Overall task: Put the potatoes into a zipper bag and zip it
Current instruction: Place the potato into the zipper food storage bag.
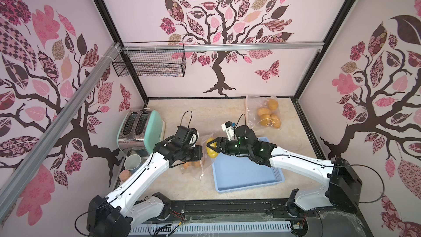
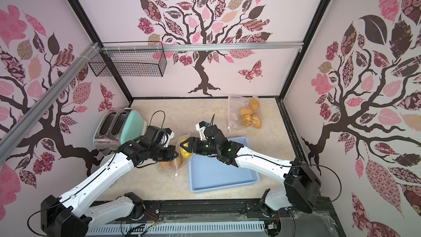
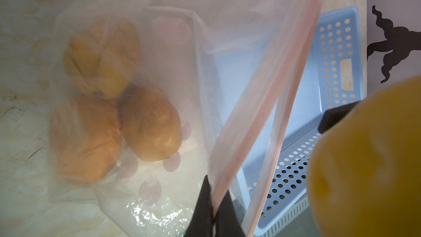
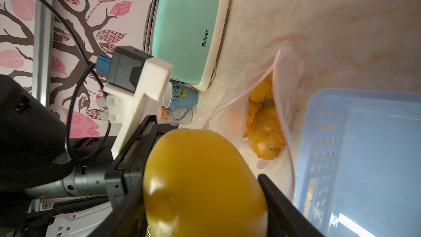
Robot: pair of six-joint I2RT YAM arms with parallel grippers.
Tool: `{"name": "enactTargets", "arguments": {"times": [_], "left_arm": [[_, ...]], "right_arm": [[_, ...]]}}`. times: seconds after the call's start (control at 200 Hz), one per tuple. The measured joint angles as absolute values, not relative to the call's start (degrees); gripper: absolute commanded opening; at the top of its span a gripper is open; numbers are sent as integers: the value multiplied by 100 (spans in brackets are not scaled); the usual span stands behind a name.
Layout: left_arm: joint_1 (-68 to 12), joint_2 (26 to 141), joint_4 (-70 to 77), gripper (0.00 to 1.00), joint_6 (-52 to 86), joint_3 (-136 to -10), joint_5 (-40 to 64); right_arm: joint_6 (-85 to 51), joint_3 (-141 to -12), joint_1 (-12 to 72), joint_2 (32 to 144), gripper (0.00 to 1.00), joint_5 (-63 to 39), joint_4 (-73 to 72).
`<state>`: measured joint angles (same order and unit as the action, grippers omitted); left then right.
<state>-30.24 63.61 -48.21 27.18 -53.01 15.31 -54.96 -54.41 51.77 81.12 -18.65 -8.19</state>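
Right wrist: yellow potato (image 4: pixel 200 183) clamped in right gripper (image 1: pixel 211 148); left gripper (image 3: pixel 214 210) pinching bag rim (image 3: pixel 268 101)

The right claw (image 2: pixel 184 147) grips a yellow potato (image 2: pixel 186 153) at the mouth of a clear bag (image 2: pixel 179 170). The left claw (image 2: pixel 175 153) pinches its rim.
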Motion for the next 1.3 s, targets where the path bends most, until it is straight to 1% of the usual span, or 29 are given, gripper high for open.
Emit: {"name": "enactTargets", "arguments": {"times": [0.295, 0.405, 0.575, 0.68, 0.78, 0.795, 0.82, 0.835, 0.975, 1.08, 1.181, 1.301], "left_arm": [[-3024, 6359, -4807, 0, 2742, -5301, 1538], [-3024, 6357, -4799, 0, 2768, -5301, 1566], [-3024, 6353, -4766, 0, 2810, -5301, 1570], [-3024, 6340, -4770, 0, 2812, -5301, 1570], [-3024, 6285, -4823, 0, 2816, -5301, 1566], [-3024, 6274, -4829, 0, 2821, -5301, 1564], [-3024, 6248, -4834, 0, 2825, -5301, 1557], [-3024, 6224, -4840, 0, 2832, -5301, 1553], [-3024, 6095, -4897, 0, 2847, -5301, 1483], [-3024, 6073, -4960, 0, 2847, -5301, 1422], [-3026, 6047, -5050, 0, 2847, -5304, 1367], [-3024, 5983, -5164, 0, 2832, -5310, 1286]], "right_arm": [[-5553, -5492, 5275, 8591, 60, -1747, -781], [-5542, -5640, 5282, 8777, 65, -1693, -690], [-5428, -5902, 5282, 8851, 75, -1614, -421], [-5234, -6053, 5282, 8853, 85, -1575, -213], [-4960, -6163, 5282, 8849, 92, -1485, -71], [-4925, -6171, 5282, 8844, 93, -1472, -60], [-4866, -6178, 5282, 8842, 99, -1452, -43], [-4858, -6178, 5282, 8840, 99, -1441, -34], [-4477, -6178, 5282, 8814, 100, -1247, 154], [-4069, -6178, 5282, 8630, 100, -858, 338], [-3544, -6139, 5282, 8213, 99, -405, 401], [-2744, -5712, 5280, 7347, 99, 165, 141]]}}
